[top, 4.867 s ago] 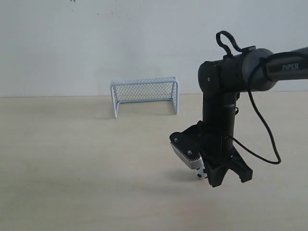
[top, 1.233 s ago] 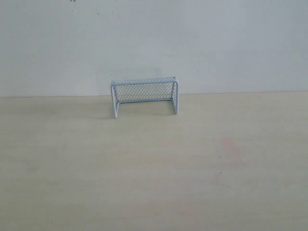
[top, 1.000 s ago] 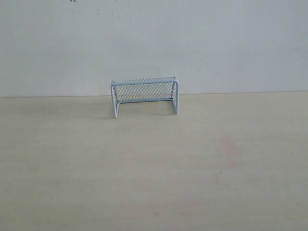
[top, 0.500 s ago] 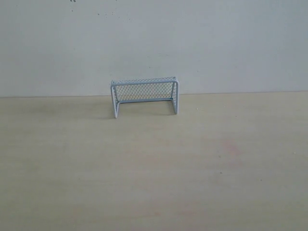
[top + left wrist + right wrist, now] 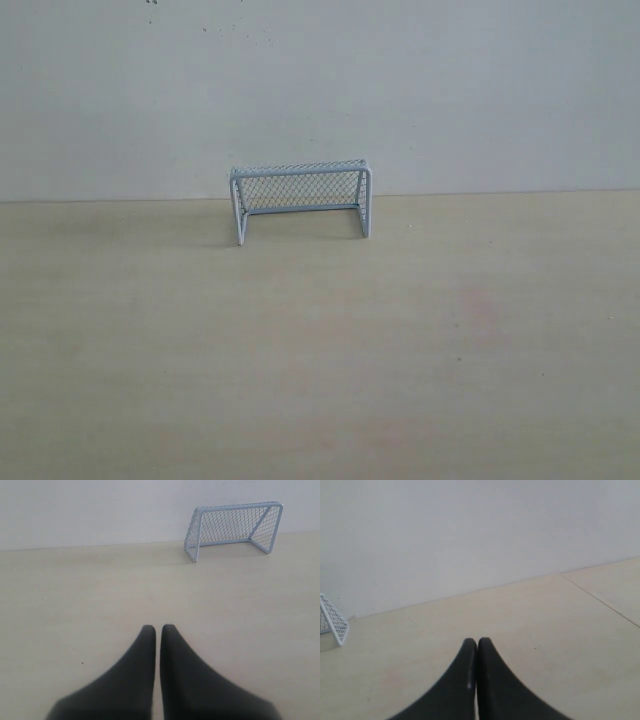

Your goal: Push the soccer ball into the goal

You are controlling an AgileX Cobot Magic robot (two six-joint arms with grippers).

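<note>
Beige table (image 5: 300,350), left gripper (image 5: 158,628) closed, right gripper (image 5: 477,641) closed

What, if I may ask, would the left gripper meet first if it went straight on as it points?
The left gripper likely meets nothing on the table before the wall; the goal sits off its line.

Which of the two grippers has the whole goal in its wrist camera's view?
The left gripper: its view shows the goal complete, frame and netting. The view of the right gripper catches only one corner of it.
</note>
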